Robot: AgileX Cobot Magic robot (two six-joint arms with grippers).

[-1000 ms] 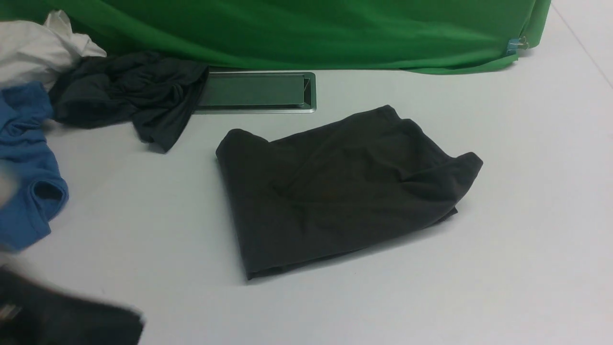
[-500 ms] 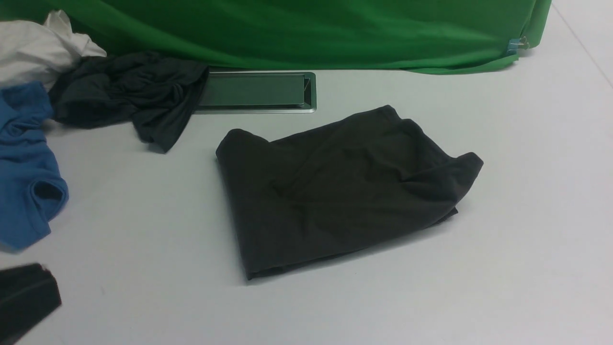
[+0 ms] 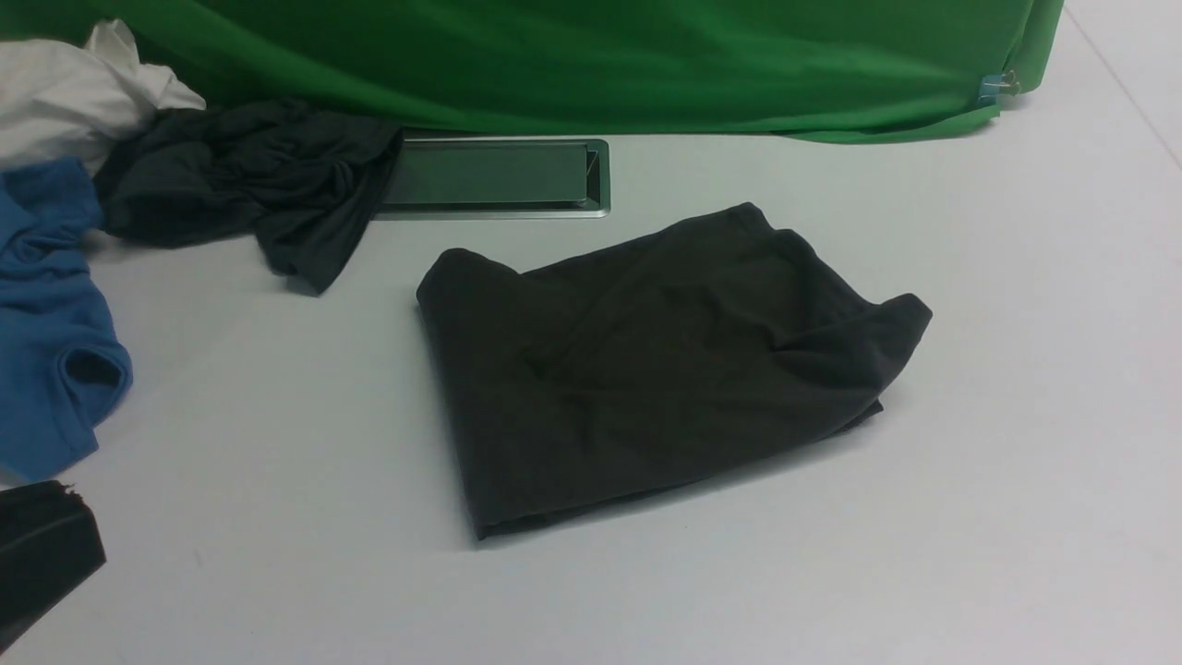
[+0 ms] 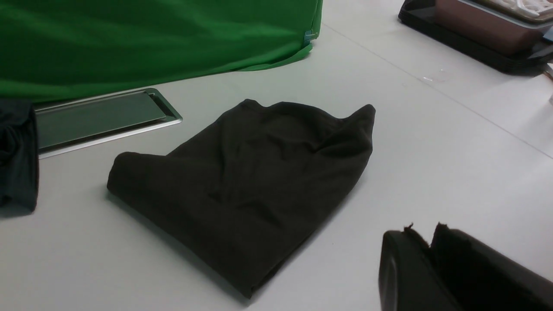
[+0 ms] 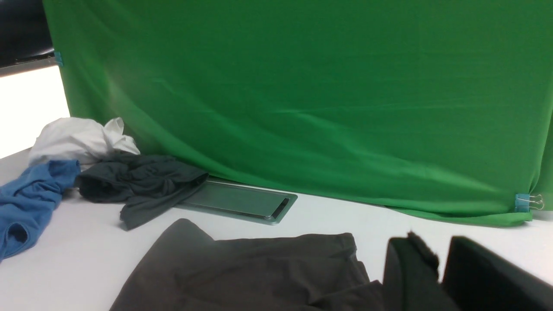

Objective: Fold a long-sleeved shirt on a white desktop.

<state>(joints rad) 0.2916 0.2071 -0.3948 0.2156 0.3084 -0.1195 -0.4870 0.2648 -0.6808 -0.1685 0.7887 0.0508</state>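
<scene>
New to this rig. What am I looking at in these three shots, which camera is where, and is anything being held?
It is a two-armed robot at a white desktop, meant to fold a shirt. One camera sits between the arms looking forward; the other two ride on the wrists.

In the middle lies the long-sleeved shirt, dark and already folded into a rough rectangle. Behind it are a silver-framed cable-slot panel and a green cloth backdrop. On the robot's left lie a dark charcoal garment, a blue garment and a crumpled white cloth.

The left gripper and right gripper show as black fingers with a narrow gap between them. Neither holds anything.
</scene>
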